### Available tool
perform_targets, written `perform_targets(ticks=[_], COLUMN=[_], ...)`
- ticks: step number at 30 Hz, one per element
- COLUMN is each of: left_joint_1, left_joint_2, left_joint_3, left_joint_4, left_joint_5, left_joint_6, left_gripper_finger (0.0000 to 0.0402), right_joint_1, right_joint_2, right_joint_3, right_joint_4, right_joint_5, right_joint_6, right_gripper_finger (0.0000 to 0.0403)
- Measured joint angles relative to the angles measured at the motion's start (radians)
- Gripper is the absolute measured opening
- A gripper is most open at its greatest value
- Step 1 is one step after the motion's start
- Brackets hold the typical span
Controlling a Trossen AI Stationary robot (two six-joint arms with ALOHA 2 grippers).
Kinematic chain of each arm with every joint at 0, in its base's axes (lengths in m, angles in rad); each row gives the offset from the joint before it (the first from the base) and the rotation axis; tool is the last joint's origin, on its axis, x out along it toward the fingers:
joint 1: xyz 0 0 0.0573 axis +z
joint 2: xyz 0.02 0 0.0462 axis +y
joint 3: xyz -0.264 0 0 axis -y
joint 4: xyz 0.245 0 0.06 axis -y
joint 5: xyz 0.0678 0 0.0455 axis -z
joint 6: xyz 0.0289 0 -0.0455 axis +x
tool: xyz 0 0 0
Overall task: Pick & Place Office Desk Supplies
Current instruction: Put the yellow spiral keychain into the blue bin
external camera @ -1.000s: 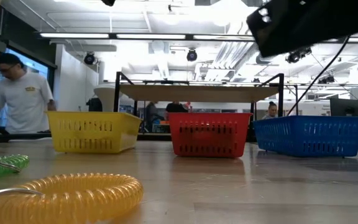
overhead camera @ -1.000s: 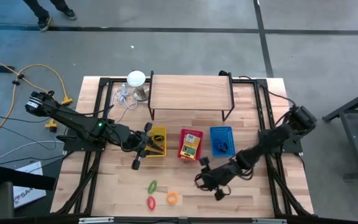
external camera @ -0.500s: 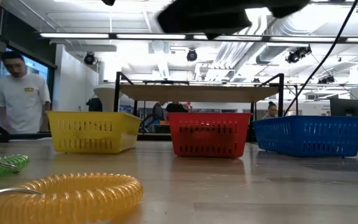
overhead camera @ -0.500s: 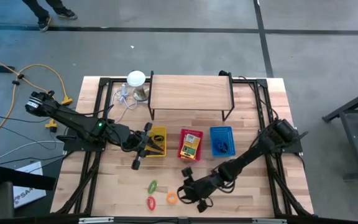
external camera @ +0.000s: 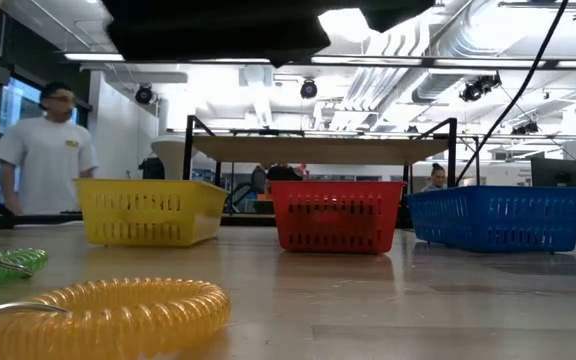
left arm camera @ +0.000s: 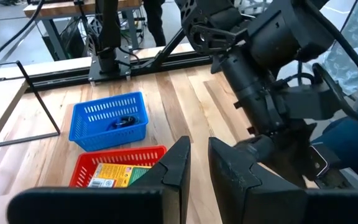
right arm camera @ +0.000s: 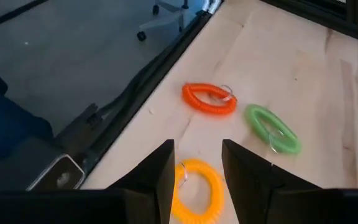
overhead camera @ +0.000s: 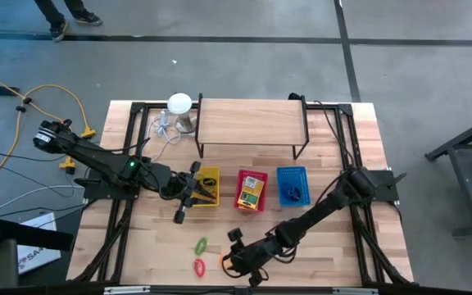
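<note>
Three coiled rings lie flat near the table's near edge: a yellow-orange one [right arm camera: 196, 190] [overhead camera: 224, 261], an orange-red one [right arm camera: 209, 98] [overhead camera: 198, 266] and a green one [right arm camera: 273, 129] [overhead camera: 201, 244]. My right gripper [right arm camera: 195, 182] [overhead camera: 238, 260] is open and hangs above the yellow-orange ring, one finger on either side, touching nothing. In the low view that ring [external camera: 108, 315] lies untouched under the dark arm. My left gripper [left arm camera: 199, 169] [overhead camera: 197, 192] waits at the yellow basket [overhead camera: 209, 187], fingers close together and holding nothing. A yellow-and-green box [overhead camera: 251, 193] lies in the red basket [overhead camera: 251, 175].
A blue basket [overhead camera: 292, 173] with a dark item stands right of the red one. Behind the baskets stands a wooden shelf on a black frame [overhead camera: 251, 123], and a white round-topped object with a cable [overhead camera: 179, 105] sits at the far left. A person [external camera: 43, 150] stands beyond the table.
My right gripper has swept toward the table's left and near edge, from in front of the red basket to above the yellow-orange ring. The rings and baskets have not moved. The person in the background has straightened up.
</note>
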Motion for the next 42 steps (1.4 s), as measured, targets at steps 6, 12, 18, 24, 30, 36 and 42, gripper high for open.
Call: perform_targets(ticks=[6, 12, 18, 24, 30, 36, 42], left_joint_1=[0.000, 0.000, 0.000, 0.000, 0.000, 0.000, 0.000], left_joint_2=[0.000, 0.000, 0.000, 0.000, 0.000, 0.000, 0.000], left_joint_3=[0.000, 0.000, 0.000, 0.000, 0.000, 0.000, 0.000], left_joint_4=[0.009, 0.017, 0.018, 0.021, 0.023, 0.023, 0.026], left_joint_5=[0.000, 0.000, 0.000, 0.000, 0.000, 0.000, 0.000], left_joint_6=[0.000, 0.000, 0.000, 0.000, 0.000, 0.000, 0.000], left_gripper_finger=[0.0054, 0.0054, 0.0054, 0.0054, 0.0054, 0.0054, 0.0054], right_joint_1=[0.000, 0.000, 0.000, 0.000, 0.000, 0.000, -0.002], right_joint_2=[0.013, 0.013, 0.044, 0.077, 0.108, 0.125, 0.125], right_joint_3=[-0.001, 0.000, -0.001, 0.001, 0.000, 0.001, 0.001], right_joint_4=[-0.003, -0.024, -0.047, -0.037, -0.026, -0.017, -0.021], right_joint_5=[-0.045, -0.045, -0.038, -0.039, -0.044, -0.042, -0.038], right_joint_6=[0.002, 0.002, -0.003, 0.006, 0.006, 0.010, 0.008], right_gripper_finger=[0.0121, 0.0121, 0.0121, 0.0121, 0.0121, 0.0121, 0.0113])
